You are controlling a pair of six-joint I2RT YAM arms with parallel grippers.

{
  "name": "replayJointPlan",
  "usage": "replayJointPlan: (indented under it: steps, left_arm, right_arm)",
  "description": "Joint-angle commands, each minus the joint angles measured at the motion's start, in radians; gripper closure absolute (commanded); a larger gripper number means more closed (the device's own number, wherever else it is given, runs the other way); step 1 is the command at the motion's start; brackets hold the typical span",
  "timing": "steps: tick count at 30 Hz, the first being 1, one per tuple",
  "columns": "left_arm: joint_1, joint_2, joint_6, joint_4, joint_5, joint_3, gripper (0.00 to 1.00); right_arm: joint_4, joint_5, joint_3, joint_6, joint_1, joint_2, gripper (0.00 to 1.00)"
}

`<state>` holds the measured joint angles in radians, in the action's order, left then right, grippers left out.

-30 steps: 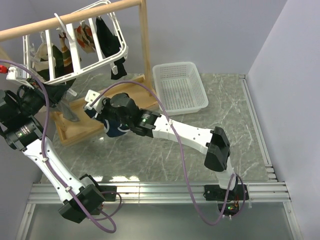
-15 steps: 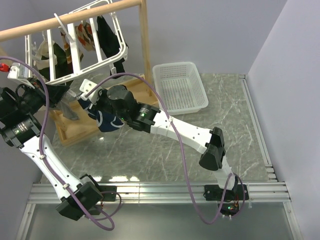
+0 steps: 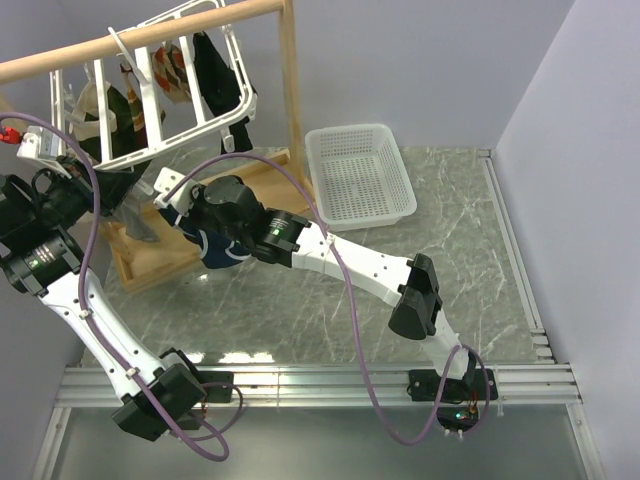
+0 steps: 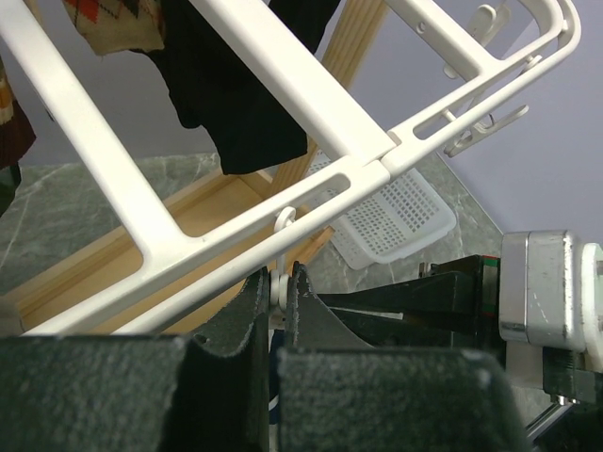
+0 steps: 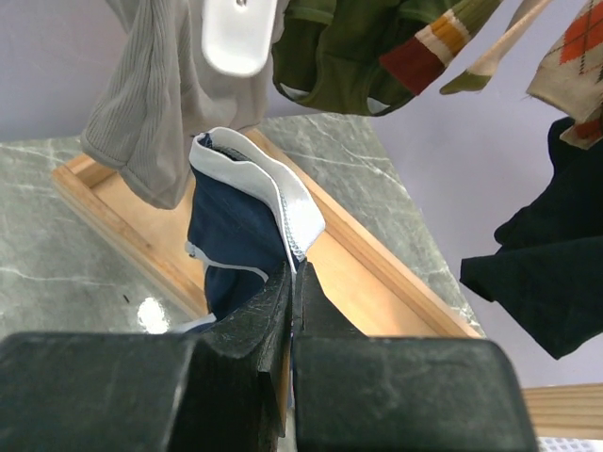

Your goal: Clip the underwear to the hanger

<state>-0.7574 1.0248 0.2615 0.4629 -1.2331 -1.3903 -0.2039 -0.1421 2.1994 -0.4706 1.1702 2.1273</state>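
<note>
The right gripper (image 5: 292, 282) had its fingers closed on the white-trimmed edge of the underwear (image 5: 236, 226), holding it raised just below the hanger (image 4: 311, 104), while the left gripper (image 4: 276, 282) pinched one clip (image 4: 279, 294), probably to open it for the fabric.

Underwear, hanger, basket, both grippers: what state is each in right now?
underwear: held up off the table, unclipped
hanger: hung on the rail, tilted, other garments on it
basket: upright, empty
left gripper: shut on a clip
right gripper: shut on the underwear
</note>
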Motion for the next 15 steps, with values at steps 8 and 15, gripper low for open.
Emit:
replayJointPlan:
  steps: [8, 15]
  left_arm:
    - [0.009, -0.011, -0.065, 0.175, -0.101, -0.003, 1.00]
    - [0.012, -0.008, -0.079, 0.183, -0.095, -0.001, 1.00]
  right_arm:
    - [0.021, -0.010, 0.080, 0.001, 0.017, -0.027, 1.00]
    - [0.031, -0.011, 0.069, 0.001, 0.016, -0.046, 1.00]
